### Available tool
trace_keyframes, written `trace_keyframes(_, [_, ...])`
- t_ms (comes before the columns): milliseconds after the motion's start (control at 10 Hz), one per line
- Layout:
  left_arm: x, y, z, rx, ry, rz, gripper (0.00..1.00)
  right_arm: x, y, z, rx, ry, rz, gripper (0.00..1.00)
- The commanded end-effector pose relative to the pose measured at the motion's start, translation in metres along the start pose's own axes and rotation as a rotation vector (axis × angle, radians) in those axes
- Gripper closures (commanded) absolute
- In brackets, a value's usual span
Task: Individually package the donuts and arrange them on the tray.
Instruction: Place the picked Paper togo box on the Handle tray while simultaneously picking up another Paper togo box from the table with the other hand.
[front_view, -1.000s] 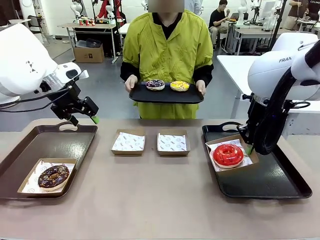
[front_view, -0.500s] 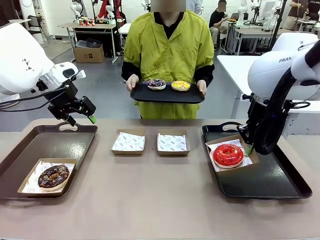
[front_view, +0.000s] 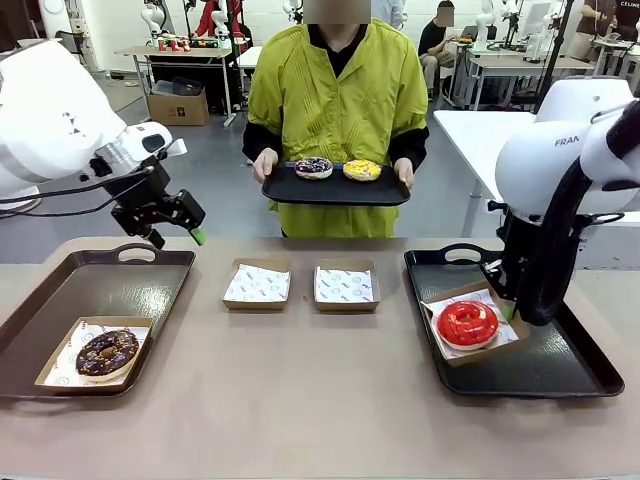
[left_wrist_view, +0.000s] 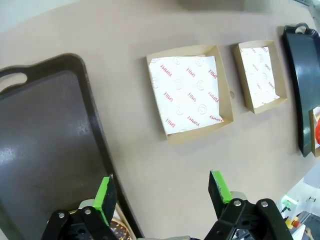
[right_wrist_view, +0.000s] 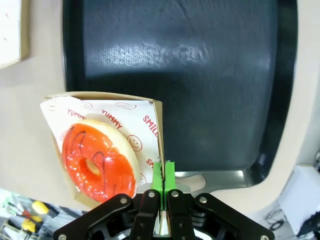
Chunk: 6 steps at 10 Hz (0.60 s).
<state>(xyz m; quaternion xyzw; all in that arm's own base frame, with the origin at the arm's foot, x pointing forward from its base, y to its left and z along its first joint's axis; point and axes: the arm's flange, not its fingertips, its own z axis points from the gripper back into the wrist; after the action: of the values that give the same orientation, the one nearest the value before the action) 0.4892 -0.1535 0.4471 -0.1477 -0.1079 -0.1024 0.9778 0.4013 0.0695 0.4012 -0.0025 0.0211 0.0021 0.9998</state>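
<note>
We are looking across the counter (front_view: 300, 400) at a person who is holding a small black tray (front_view: 335, 192) in both hands (front_view: 264, 165) at the far side. On it the purple donut (front_view: 314, 167) and the yellow donut (front_view: 361, 170) are lying side by side.

The left arm (front_view: 60, 120) is hovering above the far left of the counter, over the far rim of the left tray (front_view: 100, 285). Its jaws are standing spread, green pads (left_wrist_view: 105, 197) well apart, and they are gripping nothing. In the left wrist view they are pointing down at bare counter (left_wrist_view: 165, 165) beside the left tray (left_wrist_view: 45, 150), with the two empty boxes (left_wrist_view: 190, 92) lying beyond. In the front view those boxes (front_view: 257, 285) are sitting next to each other at mid-counter between the two trays. The chocolate donut (front_view: 107, 352) is resting in its own box at the near end of the left tray.

The right arm (front_view: 560, 160) is reaching down onto the right tray (front_view: 560, 365). Its jaws are pressed together, pinching the thin cardboard wall of the box (right_wrist_view: 159, 130) that is carrying the red donut (right_wrist_view: 97, 160). In the front view the red donut (front_view: 467, 322) is lying on printed paper in that box (front_view: 488, 353), turned at an angle at the left part of the right tray. We cannot tell whether the box is resting on the tray or being held just off it. The rest of the right tray (right_wrist_view: 200, 75) is lying bare.
</note>
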Motion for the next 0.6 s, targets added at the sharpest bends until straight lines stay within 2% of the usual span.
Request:
trace_keyframes(0, [0.031,-0.021,-0.007,0.050,0.070,0.026,0.04,-0.008,-0.016,-0.011,-0.024,-0.030,-0.059,0.99])
trace_keyframes(500, [0.064,-0.041,-0.044,0.164,0.183,0.075,0.04,-0.007,-0.033,-0.027,-0.012,-0.035,-0.087,0.99])
